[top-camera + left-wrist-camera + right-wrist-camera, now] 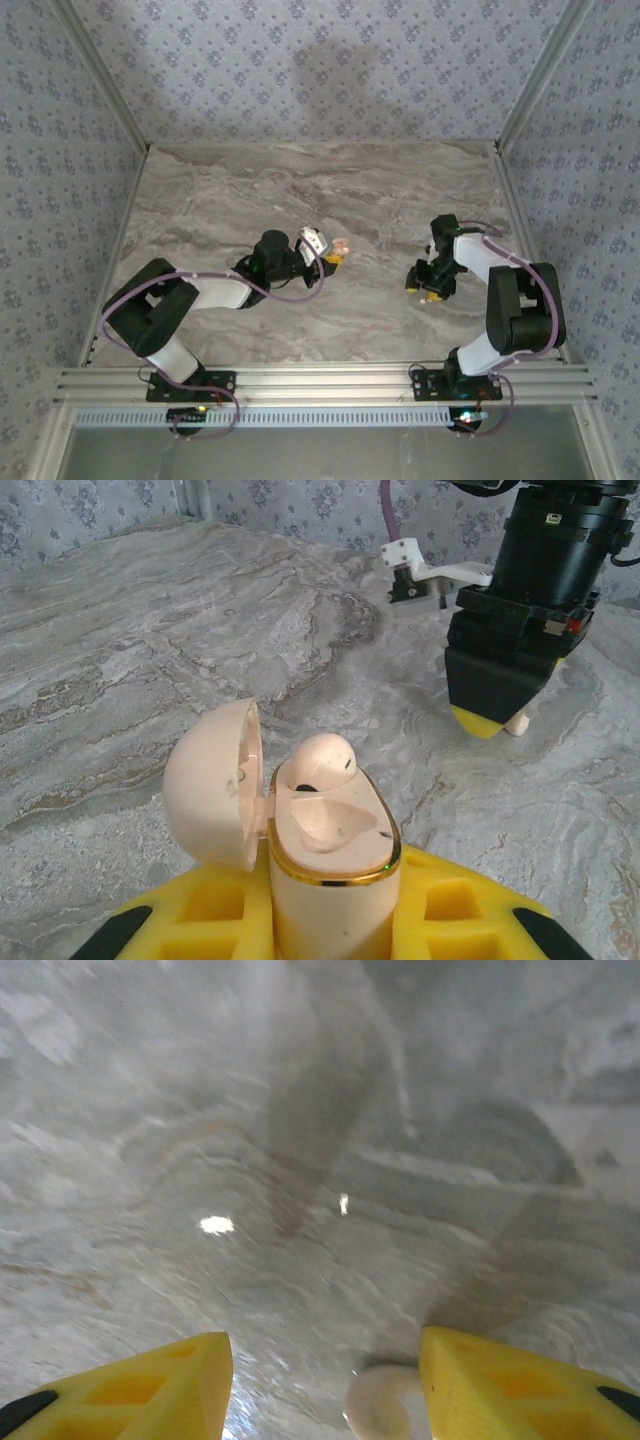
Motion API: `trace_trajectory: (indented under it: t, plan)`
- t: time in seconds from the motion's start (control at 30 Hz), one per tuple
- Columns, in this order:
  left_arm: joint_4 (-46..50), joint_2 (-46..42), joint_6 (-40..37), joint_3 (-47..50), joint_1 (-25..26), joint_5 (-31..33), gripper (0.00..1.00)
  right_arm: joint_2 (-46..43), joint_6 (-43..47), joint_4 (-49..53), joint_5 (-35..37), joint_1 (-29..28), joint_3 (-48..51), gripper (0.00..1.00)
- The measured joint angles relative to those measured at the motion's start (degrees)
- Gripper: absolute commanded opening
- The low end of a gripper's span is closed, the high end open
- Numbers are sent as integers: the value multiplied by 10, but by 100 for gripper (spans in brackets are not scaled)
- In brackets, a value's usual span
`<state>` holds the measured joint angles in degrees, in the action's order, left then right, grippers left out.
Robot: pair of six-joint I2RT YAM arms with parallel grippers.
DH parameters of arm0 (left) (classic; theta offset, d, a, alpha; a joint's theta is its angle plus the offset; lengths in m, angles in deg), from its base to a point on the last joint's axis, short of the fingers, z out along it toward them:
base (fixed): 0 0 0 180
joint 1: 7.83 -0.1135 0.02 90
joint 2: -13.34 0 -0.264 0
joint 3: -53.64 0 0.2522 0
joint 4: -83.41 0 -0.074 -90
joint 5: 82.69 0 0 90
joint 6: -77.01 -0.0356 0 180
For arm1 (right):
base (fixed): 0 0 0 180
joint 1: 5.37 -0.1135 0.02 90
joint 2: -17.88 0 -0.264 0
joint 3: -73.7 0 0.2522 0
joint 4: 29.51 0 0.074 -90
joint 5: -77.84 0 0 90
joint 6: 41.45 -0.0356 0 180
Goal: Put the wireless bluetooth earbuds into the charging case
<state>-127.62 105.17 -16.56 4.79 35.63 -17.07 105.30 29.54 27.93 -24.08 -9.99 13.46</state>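
From above, clamping the open charging case (340,245) in the left gripper (334,256), right gripper (428,291) low over the table (250,190). Left wrist: cradling one earbud (322,763) in the case. Right wrist: spreading fingers (500,1385) apart, empty, second earbud (380,1407) lying beside one.

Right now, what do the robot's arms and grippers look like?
The left arm and right arm have white links, black joints and a looping purple cable. The left gripper and right gripper have yellow fingers with recessed pockets and black patches.
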Motion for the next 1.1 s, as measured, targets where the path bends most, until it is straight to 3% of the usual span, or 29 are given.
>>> trace_trajectory:
  t: [0.43, 0.5, 0.6, 0.83, 1.1]
  plan:
    - [1, -23, 0, 8, 0, 0, 12, -39, -9, 29, -3, -12, 25, 44]
    - [1, -23, 0, 8, 0, 0, 12, -40, -10, 35, -4, -18, 26, 46]
    - [1, -23, 0, 8, 0, 0, 12, -50, -11, 49, -3, -23, 22, 57]
    - [3, -30, 0, 12, 0, 0, 12, -65, -8, 52, 6, -3, -3, 58]
    - [14, -40, 0, 19, -1, 5, 12, -1, 7, 27, 7, 6, -7, 57]
